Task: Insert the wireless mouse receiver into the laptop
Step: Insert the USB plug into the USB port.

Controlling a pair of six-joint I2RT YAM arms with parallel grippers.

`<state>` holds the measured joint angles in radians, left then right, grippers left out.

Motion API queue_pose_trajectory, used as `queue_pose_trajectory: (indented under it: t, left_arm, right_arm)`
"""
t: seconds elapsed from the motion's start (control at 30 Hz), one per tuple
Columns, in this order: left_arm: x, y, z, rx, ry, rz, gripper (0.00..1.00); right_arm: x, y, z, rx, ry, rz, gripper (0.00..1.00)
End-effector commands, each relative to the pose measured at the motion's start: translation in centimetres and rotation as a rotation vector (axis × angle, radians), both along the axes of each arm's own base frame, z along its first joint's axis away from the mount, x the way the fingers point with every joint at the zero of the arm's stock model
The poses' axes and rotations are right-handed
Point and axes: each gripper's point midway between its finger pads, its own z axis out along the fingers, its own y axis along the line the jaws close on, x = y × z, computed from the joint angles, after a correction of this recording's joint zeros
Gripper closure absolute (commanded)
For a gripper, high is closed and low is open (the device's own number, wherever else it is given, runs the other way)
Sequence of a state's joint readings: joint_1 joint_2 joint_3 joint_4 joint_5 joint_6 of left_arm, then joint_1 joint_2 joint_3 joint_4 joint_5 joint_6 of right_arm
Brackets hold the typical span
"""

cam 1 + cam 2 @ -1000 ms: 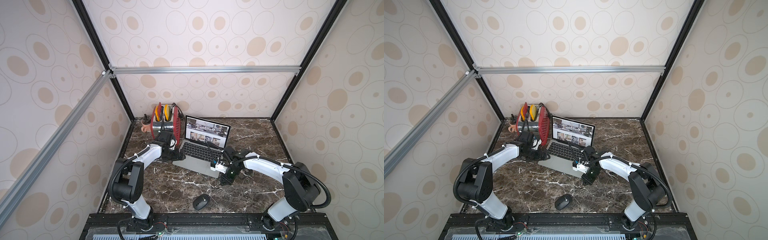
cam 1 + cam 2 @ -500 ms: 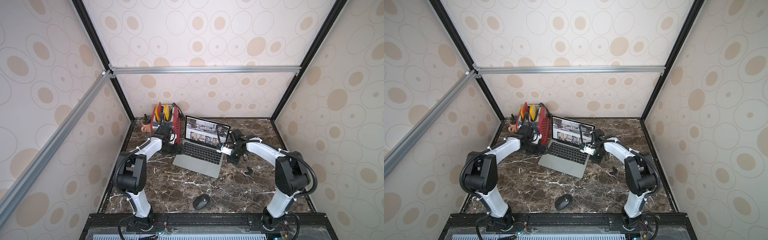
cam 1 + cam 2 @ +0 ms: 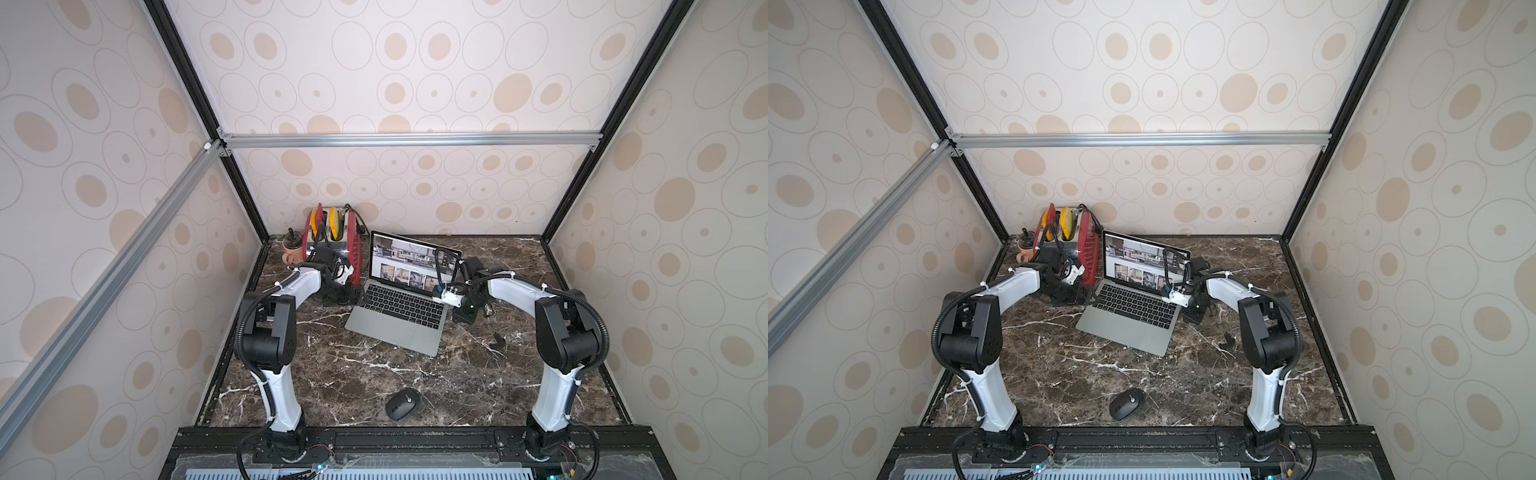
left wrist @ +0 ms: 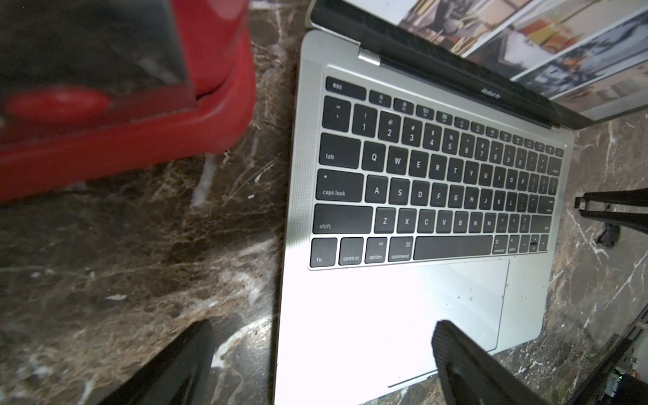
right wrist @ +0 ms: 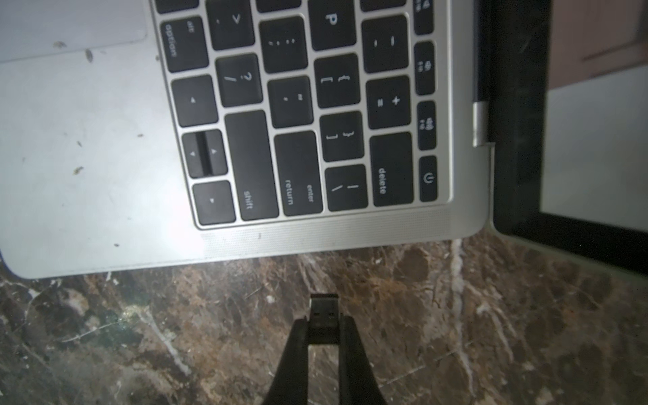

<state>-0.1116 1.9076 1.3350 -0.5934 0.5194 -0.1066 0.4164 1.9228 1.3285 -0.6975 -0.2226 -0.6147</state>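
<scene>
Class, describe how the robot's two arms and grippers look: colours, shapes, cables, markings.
The left arm and right arm have glossy white shells between boxy black joint housings. Black ribbed conduit runs along each, held by white ties. The left gripper and right gripper end in slim black tapering jaws; the left's show a dotted texture. No lettering is visible.

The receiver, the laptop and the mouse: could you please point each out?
wireless mouse receiver [image 5: 324, 310]: right wrist view, exposed plug end.
laptop [image 3: 394, 331]: in a top view, trackpad.
wireless mouse [image 3: 402, 404]: in a top view, top shell.
</scene>
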Motion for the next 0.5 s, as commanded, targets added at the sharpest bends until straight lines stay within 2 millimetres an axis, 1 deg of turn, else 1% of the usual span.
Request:
queue_pose_trajectory:
  t: [0.0, 0.1, 0.17, 0.23, 0.3, 0.37, 0.47]
  left_arm:
    - [0.2, 0.3, -0.6, -0.021, 0.000, -0.003, 0.02]
    - [0.1, 0.1, -0.9, -0.036, 0.009, 0.002, 0.02]
    - [0.0, 0.0, -1.1, -0.039, 0.022, 0.010, 0.03]
    - [-0.4, -0.2, -1.1, -0.049, 0.028, 0.005, 0.04]
    - [-0.7, -0.3, -0.9, -0.049, 0.025, 0.001, 0.04]
    - [-1.1, -0.2, -0.6, -0.049, 0.022, -0.001, 0.05]
    - [-1.7, -0.2, -0.5, -0.043, 0.026, -0.002, 0.04]
  right_arm:
    - [-1.0, 0.6, 1.0, 0.065, 0.022, 0.005, 1.00]
    - [-1.6, 0.8, 2.2, 0.102, 0.005, -0.011, 1.00]
    - [-2.2, 0.9, 2.4, 0.104, 0.002, -0.020, 1.00]
    - [-2.9, 0.7, 2.1, 0.079, 0.019, -0.019, 1.00]
    - [-3.4, 0.2, 1.2, 0.055, 0.033, -0.024, 1.00]
    - [-3.5, -0.5, 0.3, 0.012, 0.037, -0.030, 1.00]
    - [-2.9, -0.9, -0.3, -0.024, 0.040, -0.048, 1.00]
